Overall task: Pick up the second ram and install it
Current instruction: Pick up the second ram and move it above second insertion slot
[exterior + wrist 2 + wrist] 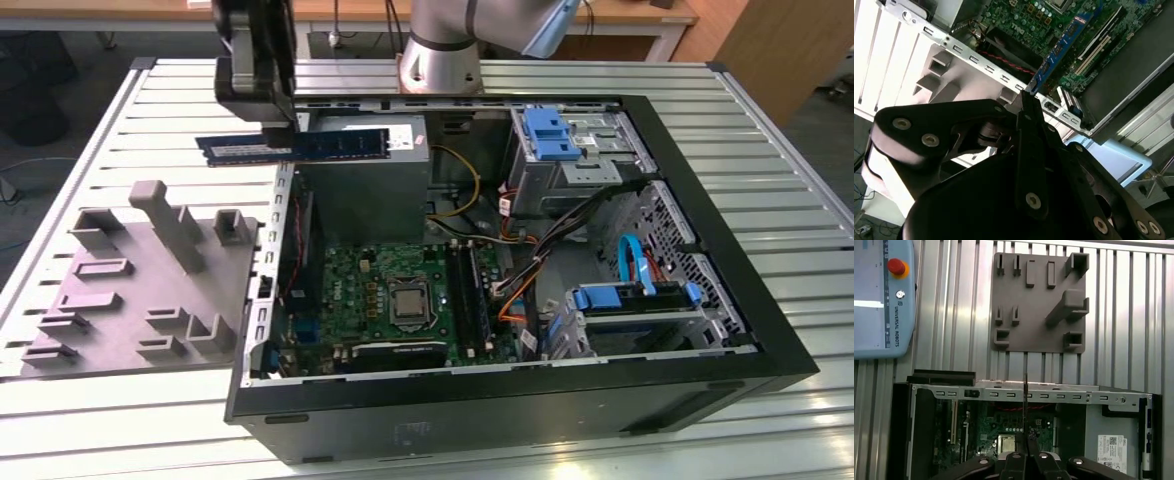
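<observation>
Exterior view: the second ram (340, 144) hangs level and on edge at about eleven o'clock of the frame, above the open case's rim (561, 98) near the grey power supply (360, 200). The gripper (280, 128) is clamped on it (the second wrist view has the stick jutting from that grip). Pickup looks done and the carry is in hand; installing calls for lining its edge with a memory slot (467, 290) on the green board (380, 290), toward five o'clock.

a robotics lab: an open computer case (534, 410) on a slatted metal table (781, 140), a robot arm's base (443, 60) beside it (desks (627, 14) beyond).
</observation>
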Robot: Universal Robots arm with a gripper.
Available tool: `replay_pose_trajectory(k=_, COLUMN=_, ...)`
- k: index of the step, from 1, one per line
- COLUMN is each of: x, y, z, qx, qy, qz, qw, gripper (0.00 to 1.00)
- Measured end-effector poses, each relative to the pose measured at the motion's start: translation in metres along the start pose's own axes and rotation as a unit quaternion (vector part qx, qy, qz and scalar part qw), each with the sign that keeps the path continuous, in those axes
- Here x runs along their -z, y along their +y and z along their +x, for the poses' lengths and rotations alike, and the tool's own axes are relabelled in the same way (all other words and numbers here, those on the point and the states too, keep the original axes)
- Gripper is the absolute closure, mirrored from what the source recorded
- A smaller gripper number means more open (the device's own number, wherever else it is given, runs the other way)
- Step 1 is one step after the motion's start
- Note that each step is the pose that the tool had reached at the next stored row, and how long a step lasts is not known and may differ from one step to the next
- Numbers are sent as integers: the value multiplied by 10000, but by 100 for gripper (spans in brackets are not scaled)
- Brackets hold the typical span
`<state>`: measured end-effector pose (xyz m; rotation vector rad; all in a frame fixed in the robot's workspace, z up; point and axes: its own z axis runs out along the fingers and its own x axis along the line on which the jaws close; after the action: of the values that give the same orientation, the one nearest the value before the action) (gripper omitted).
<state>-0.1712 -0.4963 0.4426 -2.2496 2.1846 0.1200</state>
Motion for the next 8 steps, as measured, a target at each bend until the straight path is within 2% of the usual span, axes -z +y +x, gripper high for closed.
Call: replay_pose_trajectory(k=8, x=-29, y=-250, z=9, qx=-1, qy=0, qz=0, qw=10000, gripper=87)
